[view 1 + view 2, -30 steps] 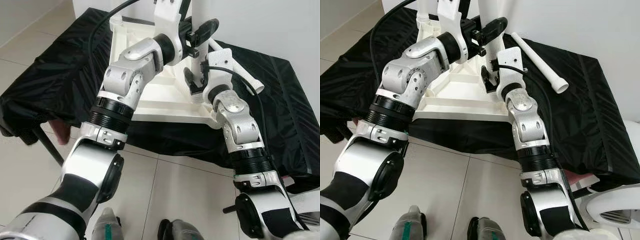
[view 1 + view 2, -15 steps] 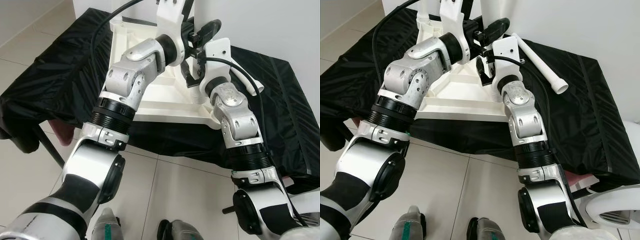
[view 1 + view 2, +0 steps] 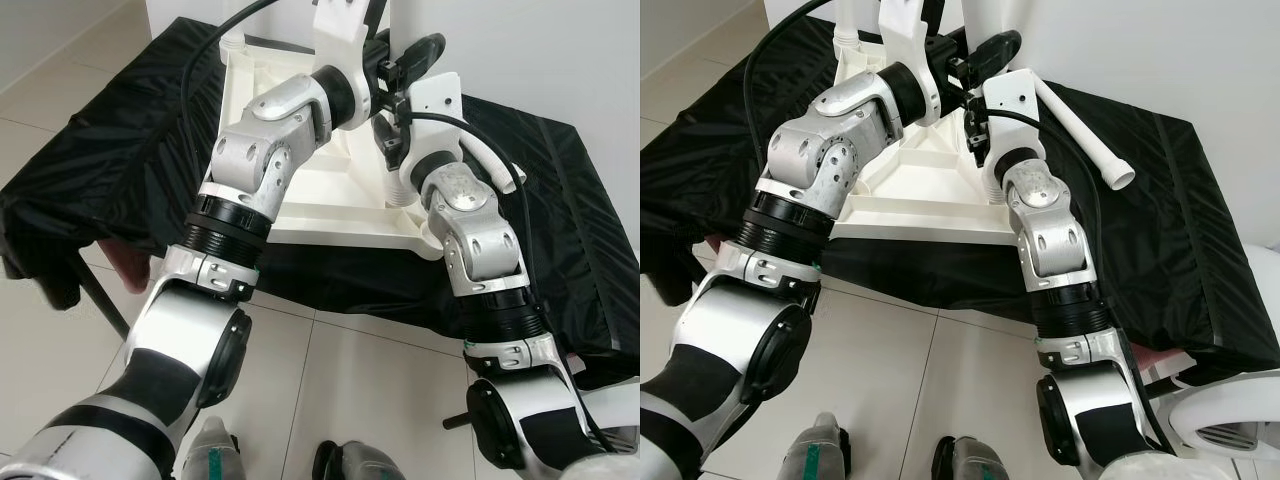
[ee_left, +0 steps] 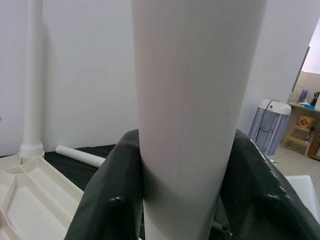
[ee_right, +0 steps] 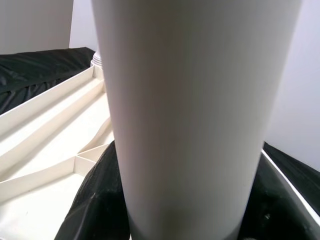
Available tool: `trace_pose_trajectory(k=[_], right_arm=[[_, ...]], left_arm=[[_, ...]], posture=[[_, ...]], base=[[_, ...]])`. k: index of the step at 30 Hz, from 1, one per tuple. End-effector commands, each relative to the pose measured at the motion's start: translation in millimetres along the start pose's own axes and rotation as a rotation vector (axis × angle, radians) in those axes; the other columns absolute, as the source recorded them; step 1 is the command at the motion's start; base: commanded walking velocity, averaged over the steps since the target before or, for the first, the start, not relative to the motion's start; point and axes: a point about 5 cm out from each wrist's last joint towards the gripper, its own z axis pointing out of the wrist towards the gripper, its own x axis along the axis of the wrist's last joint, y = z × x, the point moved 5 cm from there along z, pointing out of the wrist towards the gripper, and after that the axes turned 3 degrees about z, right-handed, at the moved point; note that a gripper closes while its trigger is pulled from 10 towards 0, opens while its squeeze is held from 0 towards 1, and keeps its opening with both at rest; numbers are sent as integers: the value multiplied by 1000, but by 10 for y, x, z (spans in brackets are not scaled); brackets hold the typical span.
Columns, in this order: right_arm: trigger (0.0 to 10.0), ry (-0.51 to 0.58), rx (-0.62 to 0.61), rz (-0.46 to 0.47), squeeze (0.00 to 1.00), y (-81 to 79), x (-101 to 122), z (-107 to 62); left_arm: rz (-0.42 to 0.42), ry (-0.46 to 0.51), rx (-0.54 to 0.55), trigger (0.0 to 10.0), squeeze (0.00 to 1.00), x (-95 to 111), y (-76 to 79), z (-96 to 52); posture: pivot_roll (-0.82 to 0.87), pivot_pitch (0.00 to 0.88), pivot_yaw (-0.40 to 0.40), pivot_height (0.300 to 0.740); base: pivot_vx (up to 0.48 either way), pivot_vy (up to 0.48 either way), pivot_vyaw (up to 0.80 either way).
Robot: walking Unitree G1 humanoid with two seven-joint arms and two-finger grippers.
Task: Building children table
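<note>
My right fingers [image 3: 978,125] have risen up the upright table leg [image 5: 195,115]; with my left fingers [image 3: 980,55] above, both clench it, steadying it over the upturned tabletop [image 3: 910,190].

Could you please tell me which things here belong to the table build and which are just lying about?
Belonging to the build:
- upturned white tabletop
- upright white leg, clamped by the left gripper and the right gripper
- fitted leg at a corner
- loose leg on the black cloth

Just lying about:
- black cloth
- white heater
</note>
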Motion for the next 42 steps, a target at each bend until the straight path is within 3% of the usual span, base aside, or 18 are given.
trace_pose_trajectory(k=[1,3,4,5,6,16,17,18,19,22,26,31,33,37,40,42], right_arm=[[0,-37,-64,-8,0,168,-49,-9],[0,-41,-74,-9,0,180,-56,-10],[10000,-43,-82,-20,0,194,-61,-9],[10000,-43,-82,-20,0,194,-61,-9],[10000,-48,-93,-27,0,217,-77,-8],[10000,-42,-162,-22,0,350,-114,-21],[10000,-43,-182,-9,0,393,-130,-30],[10000,-43,-182,-9,0,393,-130,-30],[10000,-44,-208,4,0,454,-149,-47],[10000,-44,-208,4,0,454,-149,-47],[10000,-27,-326,58,0,779,-200,-163],[10000,-26,-339,60,0,833,-214,-188],[10000,-14,-370,90,0,962,-250,-268],[10000,1,-367,103,0,1035,-263,-335],[10000,27,-340,130,0,1052,-242,-372],[10000,33,-326,145,0,1040,-235,-374]], left_arm=[[40,21,-29,10000,0,73,93,38],[42,26,-37,10000,0,90,110,39],[41,29,-42,10000,0,98,117,39],[41,29,-42,10000,0,98,117,39],[19,38,-60,10000,1000,112,147,36],[-26,49,-108,10000,1000,141,237,22],[-43,53,-99,10000,365,147,226,22],[-43,53,-99,10000,365,147,226,22],[-72,58,-82,10000,0,149,202,18],[-72,58,-82,10000,0,149,202,18],[-115,48,80,10000,0,37,-47,-39],[-121,41,113,10000,0,-4,-92,-65],[-121,14,176,10000,0,-125,-162,-151],[-115,-31,204,10000,0,-291,-163,-242],[-123,-126,222,10000,0,-595,-78,-323],[-130,-158,225,10000,0,-692,-36,-336]], posture=[[101,10,-133,740],[100,15,-131,740],[99,19,-128,740],[99,19,-128,740],[99,20,-128,740],[94,27,-117,740],[92,31,-113,740],[92,31,-113,740],[89,34,-111,740],[89,34,-111,740],[81,46,-100,740],[79,47,-99,740],[75,51,-96,740],[73,53,-96,740],[70,54,-94,740],[72,52,-94,740]], base=[[0,0,0],[0,0,0],[0,0,0],[0,0,0],[0,0,0],[0,0,0],[0,0,0],[0,0,0],[0,0,0],[0,0,0],[0,0,0],[0,0,0],[0,0,0],[0,0,0],[0,0,0],[0,0,0]])
